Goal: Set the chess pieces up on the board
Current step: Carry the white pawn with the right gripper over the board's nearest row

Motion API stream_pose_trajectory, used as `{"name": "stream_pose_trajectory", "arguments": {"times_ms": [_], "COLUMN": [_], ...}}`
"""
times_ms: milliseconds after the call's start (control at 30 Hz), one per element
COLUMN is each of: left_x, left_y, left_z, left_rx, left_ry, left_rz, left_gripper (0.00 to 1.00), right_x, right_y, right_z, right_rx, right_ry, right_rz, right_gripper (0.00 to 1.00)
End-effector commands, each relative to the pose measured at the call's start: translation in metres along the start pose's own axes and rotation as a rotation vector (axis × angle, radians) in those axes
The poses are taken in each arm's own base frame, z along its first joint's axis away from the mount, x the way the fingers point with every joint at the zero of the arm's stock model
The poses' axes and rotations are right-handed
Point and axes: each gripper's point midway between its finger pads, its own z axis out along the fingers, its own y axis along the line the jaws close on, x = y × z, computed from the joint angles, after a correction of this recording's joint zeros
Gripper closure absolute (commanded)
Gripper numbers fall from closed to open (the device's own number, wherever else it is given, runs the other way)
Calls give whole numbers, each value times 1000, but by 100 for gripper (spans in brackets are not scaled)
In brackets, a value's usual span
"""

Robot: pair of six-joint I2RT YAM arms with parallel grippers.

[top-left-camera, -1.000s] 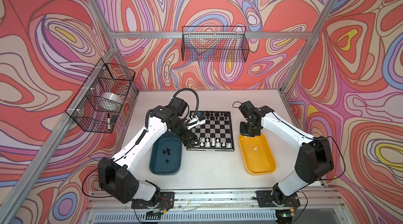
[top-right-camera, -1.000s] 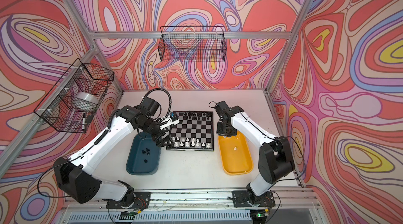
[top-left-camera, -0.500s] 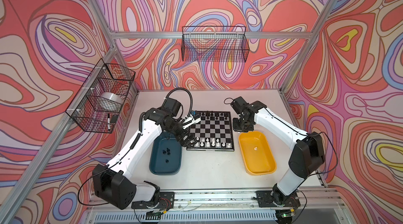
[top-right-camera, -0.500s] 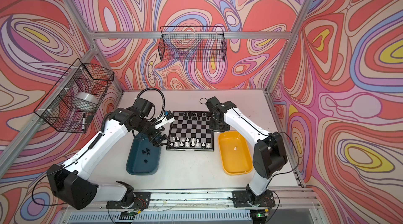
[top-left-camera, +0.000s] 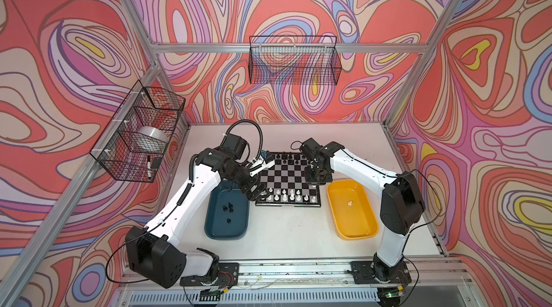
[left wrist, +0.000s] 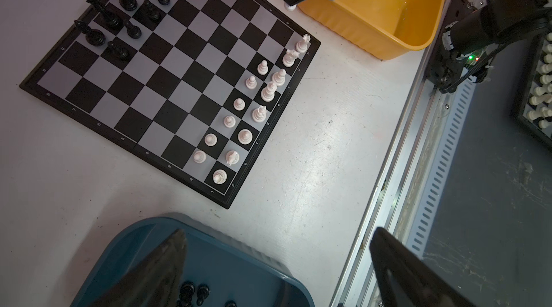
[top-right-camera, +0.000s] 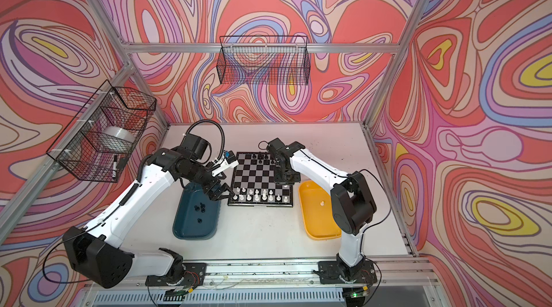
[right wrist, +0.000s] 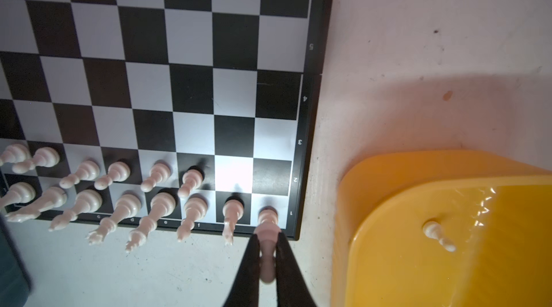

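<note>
A smooth white plastic pawn (right wrist: pixel 267 260) is pinched in the right gripper's (right wrist: pixel 266 241) slim black fingers (right wrist: pixel 249 260) beside the glossy checkered board (right wrist: pixel 185 51). The left gripper (left wrist: pixel 276 235) is spread wide above the rounded teal tray (left wrist: pixel 239 263).

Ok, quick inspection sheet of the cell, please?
Surface: white tabletop, scuffed and speckled.
Job's things: board lies flat; white pieces fill its two near rows except two squares; black pieces partly placed, some in the teal tray; one white pawn in the yellow tray.
Clutter: white bowl and marker in the left wire basket.
Grippers: left gripper open, between teal tray and board; right gripper shut on a white piece by the board's edge.
Cables: black hose arches high, clear of pieces.
Surroundings: wire baskets on patterned walls.
</note>
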Motion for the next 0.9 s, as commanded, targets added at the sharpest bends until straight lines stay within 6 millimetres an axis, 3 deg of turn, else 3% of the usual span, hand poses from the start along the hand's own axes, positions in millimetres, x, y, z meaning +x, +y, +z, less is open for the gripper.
{"name": "stream_pose_trajectory", "arguments": {"times_ms": [0,867], "left_x": [-1,2], "left_y": [-7,-3], "left_z": [-9,-19], "left_rx": [12,2], "left_ry": [-27,-61], "left_rz": [2,-27], "left_gripper": [4,4], "right_x": [-2,6], "right_y": [12,29], "right_z": [5,46], "right_rx": [-25,-44], "right_ry": [-3,57], "right_rz": [4,-13], "right_gripper": [89,89]}}
